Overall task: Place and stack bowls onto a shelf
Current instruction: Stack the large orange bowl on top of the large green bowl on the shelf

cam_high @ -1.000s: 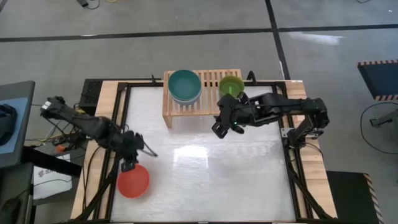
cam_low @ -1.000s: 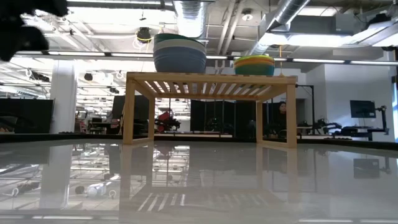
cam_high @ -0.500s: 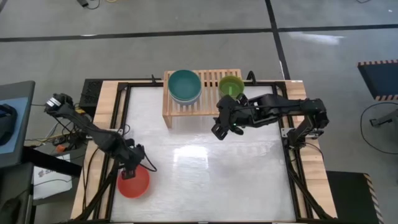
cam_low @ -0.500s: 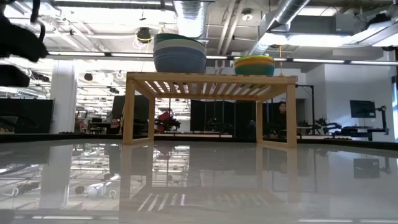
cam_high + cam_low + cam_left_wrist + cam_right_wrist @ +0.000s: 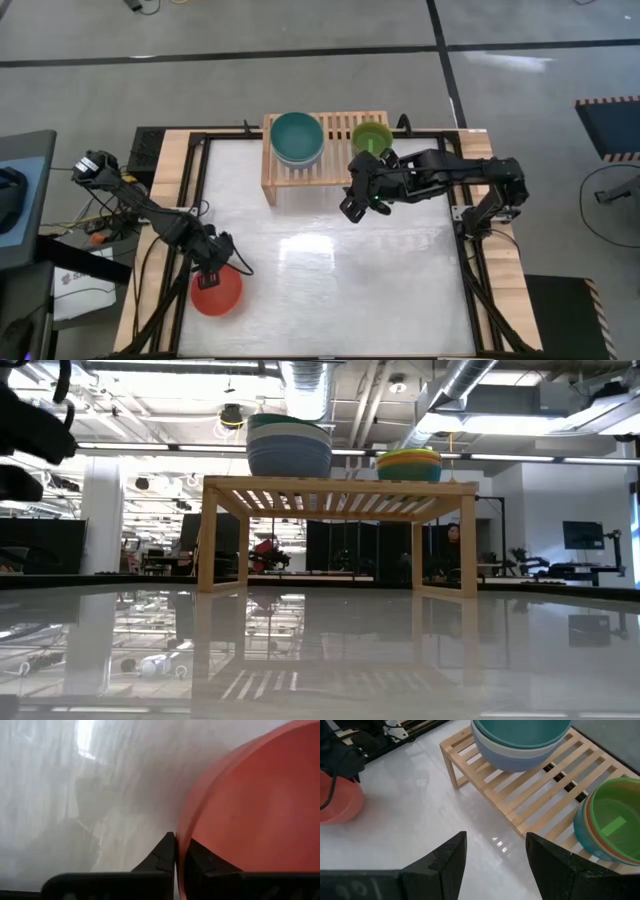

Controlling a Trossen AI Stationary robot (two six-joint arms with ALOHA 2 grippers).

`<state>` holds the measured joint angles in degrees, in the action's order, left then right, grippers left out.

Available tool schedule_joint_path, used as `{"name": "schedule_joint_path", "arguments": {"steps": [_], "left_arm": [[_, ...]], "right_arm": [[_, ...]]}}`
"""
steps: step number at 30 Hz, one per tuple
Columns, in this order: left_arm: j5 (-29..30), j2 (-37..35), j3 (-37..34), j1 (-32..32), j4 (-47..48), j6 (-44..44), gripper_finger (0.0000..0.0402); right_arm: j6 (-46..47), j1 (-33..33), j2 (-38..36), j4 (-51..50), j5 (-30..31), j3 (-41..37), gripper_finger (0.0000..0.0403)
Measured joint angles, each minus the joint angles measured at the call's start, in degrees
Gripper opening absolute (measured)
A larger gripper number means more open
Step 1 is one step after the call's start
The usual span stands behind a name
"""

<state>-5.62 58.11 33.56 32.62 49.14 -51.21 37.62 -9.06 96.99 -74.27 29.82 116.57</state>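
Note:
A red-orange bowl (image 5: 218, 296) sits upright on the table near its front left corner, also seen in the right wrist view (image 5: 337, 800). My left gripper (image 5: 213, 274) is shut on its far rim. On the light-wood shelf (image 5: 335, 165) at the table's far edge rest two stacks of bowls, one with a dark teal bowl (image 5: 297, 135) on top, the other with a lime green bowl (image 5: 371, 135) on top. My right gripper (image 5: 350, 207) hovers open just in front of the shelf and holds nothing (image 5: 496, 855). My left gripper pinches the red-orange bowl's wall at its far rim (image 5: 181, 832), one finger (image 5: 167, 851) outside and one finger (image 5: 200, 857) inside. The fingers come from above, slanting down from the far side. The bowl stays on the table.
The shelf's slatted top (image 5: 335, 490) stands on solid legs (image 5: 206, 540), with open space beneath. Bare slats (image 5: 555, 780) lie between the two stacks. A wide stretch of white table (image 5: 330, 280) lies between the red-orange bowl and the shelf. A black frame (image 5: 470, 270) edges the table.
My left gripper has moved a little toward the table's near edge and down, onto the red-orange bowl's far rim. The bowl has stayed on the table.

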Motion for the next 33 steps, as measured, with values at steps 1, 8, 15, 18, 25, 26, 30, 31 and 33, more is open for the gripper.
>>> {"name": "schedule_joint_path", "arguments": {"steps": [1,8,15,18,25,26,30,31,33], "left_arm": [[0.05,0.00,0.48,0.00,0.00,-0.01,0.0001],[3.08,0.00,6.12,-0.60,0.20,2.33,0.0000],[5.10,-0.02,13.86,-4.98,0.87,6.99,0.0000],[7.34,-0.02,18.00,-7.15,0.90,9.07,0.0000],[20.95,-0.02,29.15,-12.16,2.61,11.33,0.0000],[23.54,-0.02,30.83,-12.86,3.12,11.37,0.0000],[30.27,0.03,37.50,-16.68,4.35,12.80,0.0000],[31.14,0.05,38.99,-17.98,4.12,13.20,0.0000],[33.43,0.15,41.79,-20.55,3.94,12.68,0.0000]], "right_arm": [[-0.15,0.23,0.00,0.01,0.00,0.00,0.0228],[-1.33,0.63,-0.42,0.06,-0.03,0.00,0.0228],[-2.62,0.59,-3.15,1.16,-0.04,0.04,0.0228],[-3.17,0.35,-4.92,1.27,-0.19,0.01,0.0228],[-3.18,-1.58,-8.42,0.89,-0.13,0.04,0.0228],[-3.16,-1.77,-8.75,0.93,-0.12,0.04,0.0228],[-2.42,-2.32,-9.54,0.15,0.04,0.04,0.0228],[-1.93,-2.42,-9.54,-0.35,0.07,0.04,0.0228],[-1.62,-2.65,-9.41,-1.33,0.05,0.04,0.0228]]}}
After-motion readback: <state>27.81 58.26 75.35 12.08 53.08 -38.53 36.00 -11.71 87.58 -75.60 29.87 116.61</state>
